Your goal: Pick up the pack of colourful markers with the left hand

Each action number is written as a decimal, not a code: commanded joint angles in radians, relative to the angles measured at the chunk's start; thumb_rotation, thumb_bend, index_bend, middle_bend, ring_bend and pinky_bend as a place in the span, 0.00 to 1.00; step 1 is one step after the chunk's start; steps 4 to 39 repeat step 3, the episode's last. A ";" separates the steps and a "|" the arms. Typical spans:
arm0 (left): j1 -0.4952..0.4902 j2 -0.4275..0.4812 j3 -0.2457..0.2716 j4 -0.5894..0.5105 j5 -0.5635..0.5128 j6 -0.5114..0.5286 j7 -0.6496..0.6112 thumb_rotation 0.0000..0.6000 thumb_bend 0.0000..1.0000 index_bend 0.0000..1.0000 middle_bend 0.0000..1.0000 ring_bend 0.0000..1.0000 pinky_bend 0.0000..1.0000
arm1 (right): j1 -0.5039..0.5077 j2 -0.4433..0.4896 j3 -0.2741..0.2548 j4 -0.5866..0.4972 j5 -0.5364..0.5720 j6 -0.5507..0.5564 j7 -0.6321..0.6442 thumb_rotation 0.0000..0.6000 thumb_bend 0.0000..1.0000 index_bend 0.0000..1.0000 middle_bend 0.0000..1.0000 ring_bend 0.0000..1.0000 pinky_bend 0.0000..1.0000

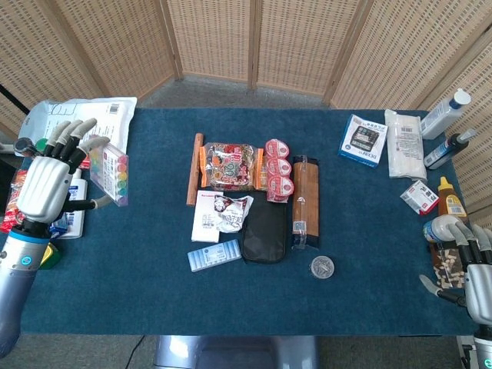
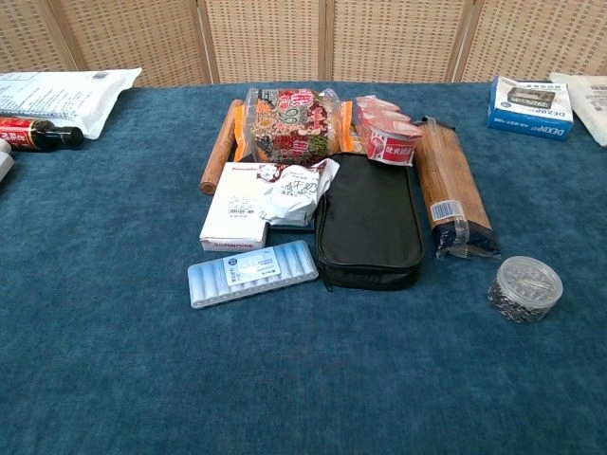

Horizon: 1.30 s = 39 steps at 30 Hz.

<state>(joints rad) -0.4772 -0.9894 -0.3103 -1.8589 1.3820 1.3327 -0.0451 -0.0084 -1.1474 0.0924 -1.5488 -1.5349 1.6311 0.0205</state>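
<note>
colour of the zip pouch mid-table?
Black, the flat rectangular fabric pouch; clearest in the chest view.

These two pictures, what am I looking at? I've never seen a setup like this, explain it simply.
This is a two-armed robot with human-like hands, at a table covered in blue cloth. One picture looks down from its head, the other looks forward from its chest. Its left hand holds a pack of colourful markers lifted off the table. Its right hand sits at the table's right edge, fingers apart, holding nothing. Snacks, a black pouch, bottles and boxes lie on the cloth. The chest view shows neither hand.
</note>
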 commanded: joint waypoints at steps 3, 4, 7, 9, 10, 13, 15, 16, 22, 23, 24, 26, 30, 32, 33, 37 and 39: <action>-0.007 0.010 -0.025 -0.005 -0.009 0.018 -0.026 0.99 0.00 0.72 0.06 0.00 0.00 | 0.000 -0.003 0.001 0.005 0.007 -0.006 0.005 0.80 0.03 0.00 0.00 0.00 0.00; -0.007 0.010 -0.025 -0.005 -0.009 0.018 -0.026 0.99 0.00 0.72 0.06 0.00 0.00 | 0.000 -0.003 0.001 0.005 0.007 -0.006 0.005 0.80 0.03 0.00 0.00 0.00 0.00; -0.007 0.010 -0.025 -0.005 -0.009 0.018 -0.026 0.99 0.00 0.72 0.06 0.00 0.00 | 0.000 -0.003 0.001 0.005 0.007 -0.006 0.005 0.80 0.03 0.00 0.00 0.00 0.00; -0.007 0.010 -0.025 -0.005 -0.009 0.018 -0.026 0.99 0.00 0.72 0.06 0.00 0.00 | 0.000 -0.003 0.001 0.005 0.007 -0.006 0.005 0.80 0.03 0.00 0.00 0.00 0.00; -0.007 0.010 -0.025 -0.005 -0.009 0.018 -0.026 0.99 0.00 0.72 0.06 0.00 0.00 | 0.000 -0.003 0.001 0.005 0.007 -0.006 0.005 0.80 0.03 0.00 0.00 0.00 0.00; -0.007 0.010 -0.025 -0.005 -0.009 0.018 -0.026 0.99 0.00 0.72 0.06 0.00 0.00 | 0.000 -0.003 0.001 0.005 0.007 -0.006 0.005 0.80 0.03 0.00 0.00 0.00 0.00; -0.007 0.010 -0.025 -0.005 -0.009 0.018 -0.026 0.99 0.00 0.72 0.06 0.00 0.00 | 0.000 -0.003 0.001 0.005 0.007 -0.006 0.005 0.80 0.03 0.00 0.00 0.00 0.00; -0.007 0.010 -0.025 -0.005 -0.009 0.018 -0.026 0.99 0.00 0.72 0.06 0.00 0.00 | 0.000 -0.003 0.001 0.005 0.007 -0.006 0.005 0.80 0.03 0.00 0.00 0.00 0.00; -0.007 0.010 -0.025 -0.005 -0.009 0.018 -0.026 0.99 0.00 0.72 0.06 0.00 0.00 | 0.000 -0.003 0.001 0.005 0.007 -0.006 0.005 0.80 0.03 0.00 0.00 0.00 0.00; -0.007 0.010 -0.025 -0.005 -0.009 0.018 -0.026 0.99 0.00 0.72 0.06 0.00 0.00 | 0.000 -0.003 0.001 0.005 0.007 -0.006 0.005 0.80 0.03 0.00 0.00 0.00 0.00; -0.007 0.010 -0.025 -0.005 -0.009 0.018 -0.026 0.99 0.00 0.72 0.06 0.00 0.00 | 0.000 -0.003 0.001 0.005 0.007 -0.006 0.005 0.80 0.03 0.00 0.00 0.00 0.00; -0.007 0.010 -0.025 -0.005 -0.009 0.018 -0.026 0.99 0.00 0.72 0.06 0.00 0.00 | 0.000 -0.003 0.001 0.005 0.007 -0.006 0.005 0.80 0.03 0.00 0.00 0.00 0.00; -0.007 0.010 -0.025 -0.005 -0.009 0.018 -0.026 0.99 0.00 0.72 0.06 0.00 0.00 | 0.000 -0.003 0.001 0.005 0.007 -0.006 0.005 0.80 0.03 0.00 0.00 0.00 0.00; -0.007 0.010 -0.025 -0.005 -0.009 0.018 -0.026 0.99 0.00 0.72 0.06 0.00 0.00 | 0.000 -0.003 0.001 0.005 0.007 -0.006 0.005 0.80 0.03 0.00 0.00 0.00 0.00; -0.007 0.010 -0.025 -0.005 -0.009 0.018 -0.026 0.99 0.00 0.72 0.06 0.00 0.00 | 0.000 -0.003 0.001 0.005 0.007 -0.006 0.005 0.80 0.03 0.00 0.00 0.00 0.00; -0.007 0.010 -0.025 -0.005 -0.009 0.018 -0.026 0.99 0.00 0.72 0.06 0.00 0.00 | 0.000 -0.003 0.001 0.005 0.007 -0.006 0.005 0.80 0.03 0.00 0.00 0.00 0.00; -0.007 0.010 -0.025 -0.005 -0.009 0.018 -0.026 0.99 0.00 0.72 0.06 0.00 0.00 | 0.000 -0.003 0.001 0.005 0.007 -0.006 0.005 0.80 0.03 0.00 0.00 0.00 0.00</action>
